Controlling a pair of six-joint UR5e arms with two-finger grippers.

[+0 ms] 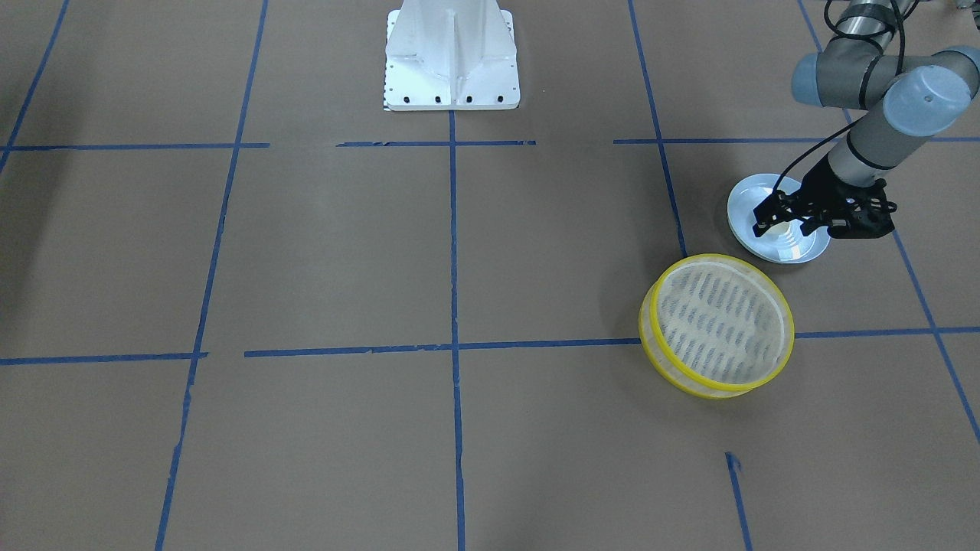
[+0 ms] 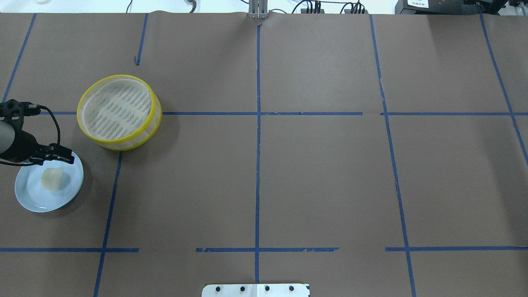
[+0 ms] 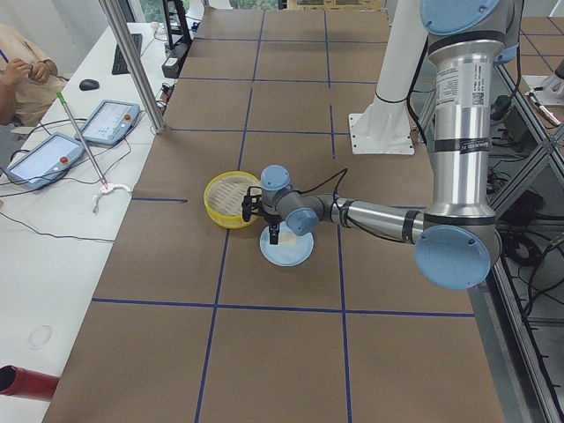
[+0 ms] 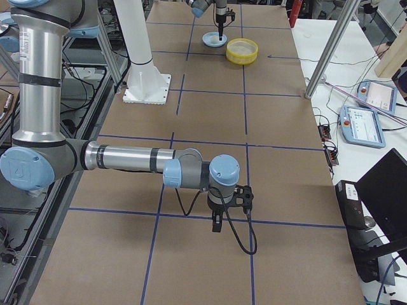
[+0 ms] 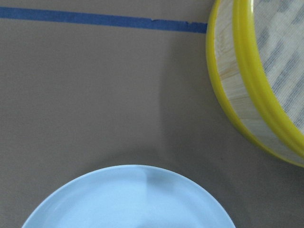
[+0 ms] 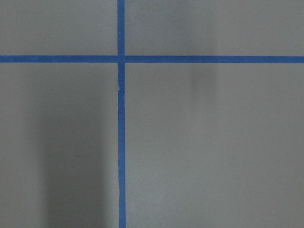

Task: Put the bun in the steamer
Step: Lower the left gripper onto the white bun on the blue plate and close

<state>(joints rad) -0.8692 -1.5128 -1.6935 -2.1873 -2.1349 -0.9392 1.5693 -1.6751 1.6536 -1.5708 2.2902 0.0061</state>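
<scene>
Cream bun (image 2: 52, 179) lies on the blue plate (image 2: 33, 194) near the steamer (image 2: 116, 76), plain to you overhead; the front view shows the left gripper (image 1: 781, 227) spread over the plate; the right gripper (image 4: 216, 225) jaws cannot be told

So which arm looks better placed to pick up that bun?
The left. Its gripper hovers open over the light blue plate holding the bun, right beside the steamer. The right gripper hangs far off at the table's other end.
</scene>
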